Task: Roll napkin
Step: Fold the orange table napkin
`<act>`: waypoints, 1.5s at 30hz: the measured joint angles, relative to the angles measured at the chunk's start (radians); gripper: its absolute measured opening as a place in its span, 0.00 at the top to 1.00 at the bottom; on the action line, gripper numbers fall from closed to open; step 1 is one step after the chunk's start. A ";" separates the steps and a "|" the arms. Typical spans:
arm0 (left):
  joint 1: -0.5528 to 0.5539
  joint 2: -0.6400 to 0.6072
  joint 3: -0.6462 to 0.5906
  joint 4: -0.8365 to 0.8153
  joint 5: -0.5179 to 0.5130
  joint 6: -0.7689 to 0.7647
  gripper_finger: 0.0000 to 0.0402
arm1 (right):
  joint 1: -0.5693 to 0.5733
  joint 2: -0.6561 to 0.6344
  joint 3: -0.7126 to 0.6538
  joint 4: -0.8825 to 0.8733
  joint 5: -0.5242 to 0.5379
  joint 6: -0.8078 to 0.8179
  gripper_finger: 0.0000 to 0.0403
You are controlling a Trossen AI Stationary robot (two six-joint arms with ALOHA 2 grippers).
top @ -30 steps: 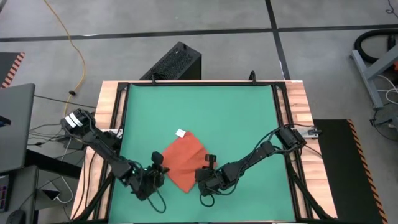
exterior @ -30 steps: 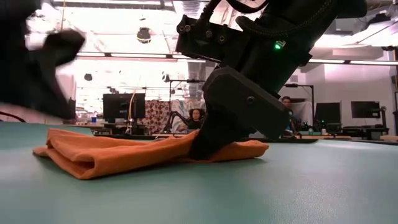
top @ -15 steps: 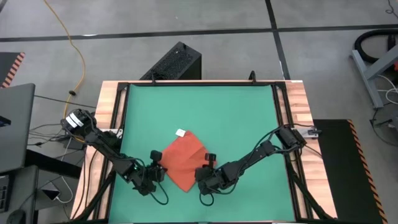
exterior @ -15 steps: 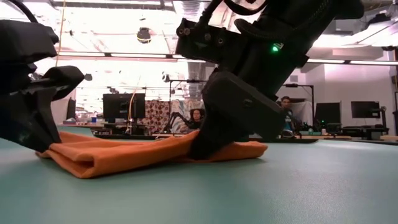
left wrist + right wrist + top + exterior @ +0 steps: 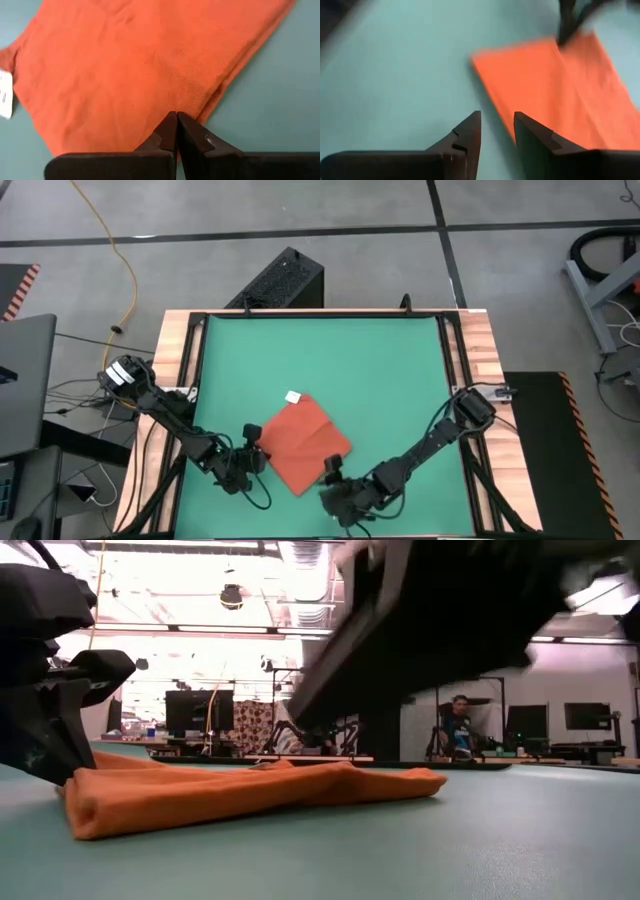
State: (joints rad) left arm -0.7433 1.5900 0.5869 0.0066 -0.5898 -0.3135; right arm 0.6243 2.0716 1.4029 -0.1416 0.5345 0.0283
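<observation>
Where the green table surface [image 5: 380, 370] is seen from above, the napkin [image 5: 303, 444] is found lying flat on its near-centre part, folded into a diamond-like shape, with a small white tag [image 5: 292, 395] at its far corner. In the low view the cloth [image 5: 240, 792] is shown as a thin folded layer resting on the mat, its thicker folded edge toward the left arm.

The left gripper [image 5: 255, 457] is placed at the napkin's left edge, and in the left wrist view its jaws are seen pressed together, tips [image 5: 176, 131] at the border of the orange cloth [image 5: 135, 65]; whether any fabric is pinched between them cannot be told. The right gripper [image 5: 334, 472] is held just beside the napkin's near-right edge, apart from the cloth; in the right wrist view its fingers [image 5: 470, 131] are seen parted by a narrow gap with nothing between them, above the bare mat.

The mat is framed by black rails and a wooden border [image 5: 482, 340]. Beyond the table, a grey floor, a yellow cable [image 5: 112, 250] and a black box [image 5: 282, 278] are seen. In the low view, a lit room with monitors [image 5: 195, 710] and a seated person [image 5: 458, 725] is shown behind the table.
</observation>
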 joint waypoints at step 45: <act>-0.024 -0.030 0.120 -0.162 -0.191 -0.003 1.00 | -0.024 0.092 0.000 0.082 -0.138 -0.137 0.98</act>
State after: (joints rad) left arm -0.7670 1.5596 0.7067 -0.1559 -0.7810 -0.3161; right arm 0.6002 2.1632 1.4033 -0.0597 0.3970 -0.1086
